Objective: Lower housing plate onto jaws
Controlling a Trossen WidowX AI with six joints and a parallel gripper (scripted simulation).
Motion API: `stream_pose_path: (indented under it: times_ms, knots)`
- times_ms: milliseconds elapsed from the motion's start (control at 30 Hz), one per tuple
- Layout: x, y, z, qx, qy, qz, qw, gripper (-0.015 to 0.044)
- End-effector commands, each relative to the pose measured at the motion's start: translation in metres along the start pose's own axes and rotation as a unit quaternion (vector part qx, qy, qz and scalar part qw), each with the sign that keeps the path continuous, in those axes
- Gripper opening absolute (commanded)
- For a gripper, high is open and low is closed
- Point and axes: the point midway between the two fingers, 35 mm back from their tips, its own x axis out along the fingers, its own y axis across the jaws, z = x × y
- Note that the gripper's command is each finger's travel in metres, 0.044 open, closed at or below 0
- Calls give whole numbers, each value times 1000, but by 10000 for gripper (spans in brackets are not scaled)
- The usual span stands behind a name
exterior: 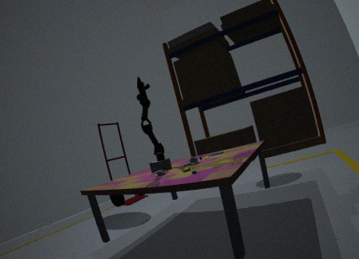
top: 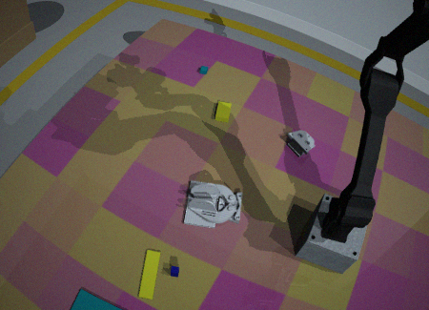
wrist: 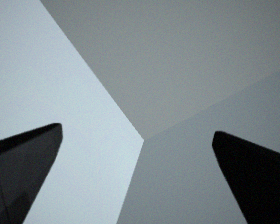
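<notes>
A grey assembly lies on the table. It has a squarish base, a rounded, ridged upper part and small parts at its right end in the top view. A taller grey part shows on it in the exterior view. Jaws, pins and housing plate cannot be told apart surely, nor whether the upper part is level. A separate grey rounded piece with dark holes lies nearer the arm's base. My gripper is open and empty, high above the table and far from both; it is outside the top view.
The arm's grey base block stands right of the assembly. A yellow block, a teal cube, a yellow bar, a blue cube and a teal panel lie around. A shelf rack stands behind the table.
</notes>
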Motion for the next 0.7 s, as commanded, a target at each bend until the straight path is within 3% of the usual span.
stream_pose_path:
  times_ms: [0,667]
  knots:
    - [-6,-33,10,-48,-16,-44,998,440]
    - [-52,-141,101,-300,-81,-225,923,440]
